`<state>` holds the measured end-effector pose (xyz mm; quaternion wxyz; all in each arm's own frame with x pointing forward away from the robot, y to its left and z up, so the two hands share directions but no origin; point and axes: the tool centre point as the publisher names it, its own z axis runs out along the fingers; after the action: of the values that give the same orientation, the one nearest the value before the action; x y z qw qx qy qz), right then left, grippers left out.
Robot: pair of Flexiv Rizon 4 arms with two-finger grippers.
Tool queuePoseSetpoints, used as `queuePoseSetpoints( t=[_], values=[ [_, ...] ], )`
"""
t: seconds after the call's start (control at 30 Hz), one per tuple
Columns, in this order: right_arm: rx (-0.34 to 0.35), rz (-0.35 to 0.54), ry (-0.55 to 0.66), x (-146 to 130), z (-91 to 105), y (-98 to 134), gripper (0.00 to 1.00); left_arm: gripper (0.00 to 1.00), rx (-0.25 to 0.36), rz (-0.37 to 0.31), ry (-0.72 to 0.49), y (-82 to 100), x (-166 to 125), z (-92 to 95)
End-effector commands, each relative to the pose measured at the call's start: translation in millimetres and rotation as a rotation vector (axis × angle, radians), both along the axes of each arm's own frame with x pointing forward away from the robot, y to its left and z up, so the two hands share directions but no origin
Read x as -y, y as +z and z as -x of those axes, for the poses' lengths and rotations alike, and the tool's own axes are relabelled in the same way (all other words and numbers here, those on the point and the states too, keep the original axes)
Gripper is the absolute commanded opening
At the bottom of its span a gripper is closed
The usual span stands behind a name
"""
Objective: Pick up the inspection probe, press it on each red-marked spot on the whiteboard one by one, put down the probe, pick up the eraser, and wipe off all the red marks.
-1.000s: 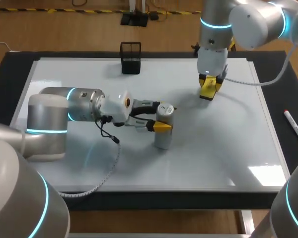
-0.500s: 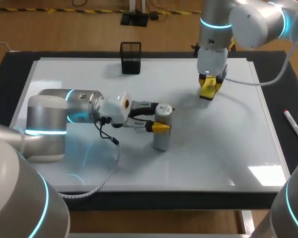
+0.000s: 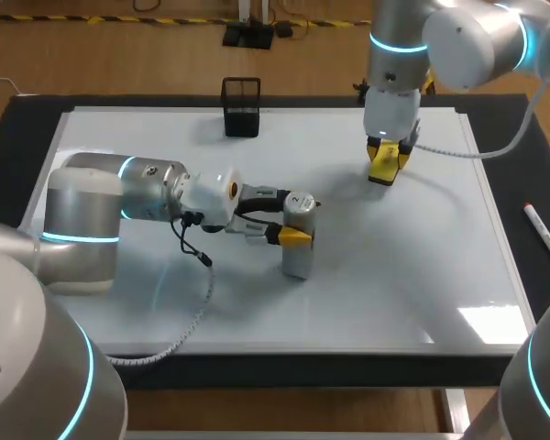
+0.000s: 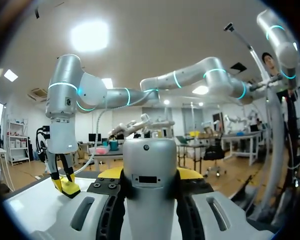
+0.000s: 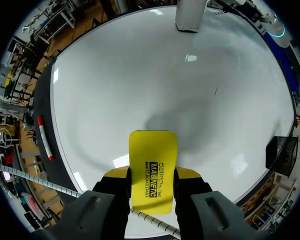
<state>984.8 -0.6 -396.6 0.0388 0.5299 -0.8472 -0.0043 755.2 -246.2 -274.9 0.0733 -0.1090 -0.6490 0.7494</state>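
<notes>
The silver cylindrical probe (image 3: 299, 240) stands upright over the middle of the whiteboard (image 3: 422, 275), its lower end at or just above the surface. My left gripper (image 3: 296, 218) is shut on it from the side. In the left wrist view the probe (image 4: 151, 190) fills the gap between the fingers (image 4: 189, 173). My right gripper (image 3: 386, 156) points down over the board's far right part, shut on the yellow eraser (image 3: 384, 167). In the right wrist view the eraser (image 5: 152, 170) sits between the fingers. The board looks plain white; I see no red marks.
A black mesh holder (image 3: 241, 107) stands at the board's far edge. A red marker (image 3: 544, 235) lies on the black mat to the right of the board. In the right wrist view the probe (image 5: 190, 15) is far ahead of the eraser.
My left arm has drawn back slightly to the left, taking the probe a little left with it. The right arm and eraser have not moved.
</notes>
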Motion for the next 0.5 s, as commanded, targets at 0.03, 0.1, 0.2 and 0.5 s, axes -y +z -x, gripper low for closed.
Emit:
queuePoseSetpoints(
  t=[0.03,0.1,0.2,0.5],
  values=[
    [0.0,0.003,0.002,0.6,-0.7,0.9,0.0,0.0,0.0,-0.008,0.0,-0.4,0.8,0.7],
    [0.0,0.003,0.002,0.6,-0.7,0.9,0.0,0.0,-0.001,-0.012,0.0,-0.6,1.1,1.0],
    [0.0,0.003,0.002,0.6,-0.7,0.9,0.0,0.0,0.0,-0.016,0.0,-0.6,1.2,1.3],
    [0.0,0.003,0.002,0.6,-0.7,0.9,0.0,0.0,0.0,-0.022,-0.003,-1.3,2.3,2.7]
  ],
)
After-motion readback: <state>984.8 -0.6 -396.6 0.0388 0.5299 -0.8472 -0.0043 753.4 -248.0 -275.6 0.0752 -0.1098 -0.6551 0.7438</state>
